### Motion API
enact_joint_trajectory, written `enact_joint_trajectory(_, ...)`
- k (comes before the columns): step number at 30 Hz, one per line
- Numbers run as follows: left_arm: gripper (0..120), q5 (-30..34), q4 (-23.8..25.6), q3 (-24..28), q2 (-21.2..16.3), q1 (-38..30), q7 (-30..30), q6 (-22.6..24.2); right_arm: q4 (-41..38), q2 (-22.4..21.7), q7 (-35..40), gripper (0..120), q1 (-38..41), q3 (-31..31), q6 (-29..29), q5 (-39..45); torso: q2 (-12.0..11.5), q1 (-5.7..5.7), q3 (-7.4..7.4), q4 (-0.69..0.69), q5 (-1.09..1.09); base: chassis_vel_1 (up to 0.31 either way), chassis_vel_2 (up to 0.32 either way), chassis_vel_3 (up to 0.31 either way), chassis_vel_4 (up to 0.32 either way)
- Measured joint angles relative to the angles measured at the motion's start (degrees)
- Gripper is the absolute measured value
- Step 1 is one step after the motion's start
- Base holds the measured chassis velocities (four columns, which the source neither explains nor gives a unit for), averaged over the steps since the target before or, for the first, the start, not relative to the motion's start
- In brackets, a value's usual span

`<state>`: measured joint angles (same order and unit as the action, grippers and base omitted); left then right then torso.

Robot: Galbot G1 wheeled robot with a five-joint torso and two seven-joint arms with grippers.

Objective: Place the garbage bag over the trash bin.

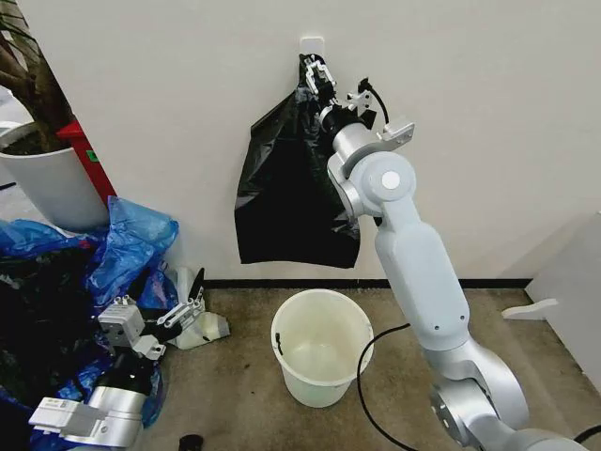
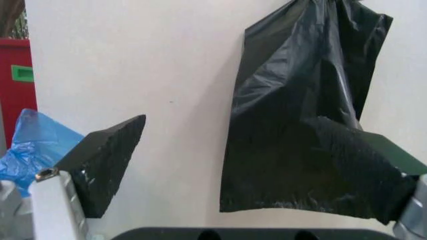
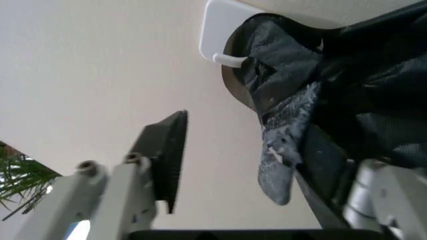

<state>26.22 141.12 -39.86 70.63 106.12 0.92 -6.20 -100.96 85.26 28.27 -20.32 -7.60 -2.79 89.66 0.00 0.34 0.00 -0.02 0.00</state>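
The garbage bag (image 1: 291,188) hangs flat against the wall from a white hook (image 1: 312,42). My right gripper (image 1: 317,77) is raised to the bag's bunched top just under the hook (image 3: 227,30). It is open, with the bag's neck (image 3: 287,100) lying against one finger while the other finger (image 3: 167,155) stands apart from it. The trash bin (image 1: 322,348) stands upright on the floor below the bag, with nothing in it. My left gripper (image 1: 188,305) is low at the left, open and holding nothing, and faces the hanging bag (image 2: 300,125).
A large white plant pot (image 1: 47,178) stands at the far left with a red object (image 1: 84,160) in front of its right side. Blue plastic bags (image 1: 122,244) and black plastic pile up around my left arm. A black cable (image 1: 376,376) lies beside the bin. A white panel (image 1: 563,291) stands at the right.
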Motion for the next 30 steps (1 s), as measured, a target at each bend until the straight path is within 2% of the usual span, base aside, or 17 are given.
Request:
enact_joint_trajectory(2,100,0.0,0.1,0.0,0.0,0.0,0.0,0.0,-0.1,-0.2,0.2,43,0.1,0.1,0.0,0.5,0.0,0.00,0.00,0.00,0.00,0.000,0.000,0.000,0.000)
enact_joint_trajectory(5,100,0.0,0.1,0.0,0.0,0.0,0.0,0.0,-0.1,-0.3,0.3,40,0.2,0.1,0.0,0.6,0.0,0.00,0.00,0.00,0.00,0.000,0.000,0.000,0.000)
enact_joint_trajectory(6,100,0.0,0.2,0.0,0.0,-0.1,0.0,0.0,-0.1,-0.3,0.4,32,0.3,0.1,0.0,0.7,0.0,0.00,0.00,0.00,0.00,0.000,0.000,0.000,0.000)
enact_joint_trajectory(8,100,0.0,0.2,0.0,0.0,-0.1,0.0,0.0,-0.1,-0.3,0.6,27,0.4,0.1,0.0,1.0,0.0,0.00,0.00,0.00,0.00,0.000,0.000,0.000,0.000)
enact_joint_trajectory(9,100,0.1,0.3,0.0,0.0,-0.1,0.0,0.0,-0.1,-0.4,0.9,18,0.5,0.3,0.2,1.2,0.0,0.00,0.00,0.00,0.00,0.000,0.000,0.000,0.000)
enact_joint_trajectory(12,100,0.1,0.3,0.0,-0.1,-0.2,0.3,0.0,-0.1,-0.4,1.4,11,0.6,0.5,0.9,1.7,0.0,0.00,0.00,0.00,0.00,0.000,0.000,0.000,0.000)
enact_joint_trajectory(15,100,0.2,0.1,0.3,-0.1,-0.6,1.2,-0.4,-0.1,-0.5,2.2,0,0.6,0.6,1.4,2.9,0.0,0.00,0.00,0.00,0.00,0.000,0.000,0.000,0.000)
enact_joint_trajectory(24,100,0.3,-0.1,0.4,0.1,-0.7,1.2,-0.6,-0.9,-1.0,2.6,0,0.2,0.8,1.3,3.9,0.0,0.00,0.00,0.01,0.00,0.000,0.000,0.000,0.000)
enact_joint_trajectory(30,100,0.3,-0.3,0.5,0.1,-0.9,1.3,-0.7,-4.3,-3.2,2.4,0,-2.5,1.8,0.7,3.6,0.0,0.00,0.00,0.00,0.00,0.000,0.000,0.000,0.000)
